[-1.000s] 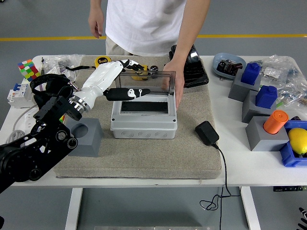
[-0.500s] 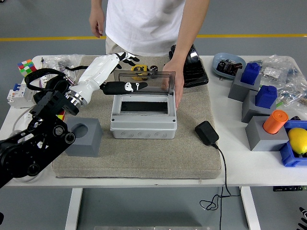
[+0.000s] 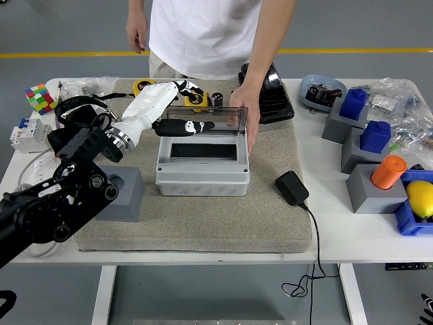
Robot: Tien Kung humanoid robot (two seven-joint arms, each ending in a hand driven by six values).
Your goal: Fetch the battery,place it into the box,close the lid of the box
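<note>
The grey box (image 3: pixel 202 173) stands on the beige mat with a dark inside. A person's hand (image 3: pixel 245 120) holds its clear lid (image 3: pixel 213 116) upright at the right edge. My left hand (image 3: pixel 181 108), white forearm and black fingers, hovers over the box's rear left corner. Its thumb (image 3: pixel 184 127) reaches across the opening in front of the lid, while the other fingers (image 3: pixel 186 87) spread behind it, holding nothing I can see. A small dark cylinder (image 3: pixel 217 99), possibly the battery, stands behind the lid beside a yellow tape measure (image 3: pixel 197 101).
A grey block with a round hole (image 3: pixel 124 192) sits left of the box. A black adapter (image 3: pixel 291 187) with its cable lies to the right. Blue and grey blocks, an orange cylinder (image 3: pixel 388 172) and a lemon (image 3: pixel 421 198) crowd the right side. A colour cube (image 3: pixel 40 99) sits far left.
My left hand drew slightly back and left, still over the box, then came right again; it now sits slightly farther back along the lid than a second ago. The person still holds the lid.
</note>
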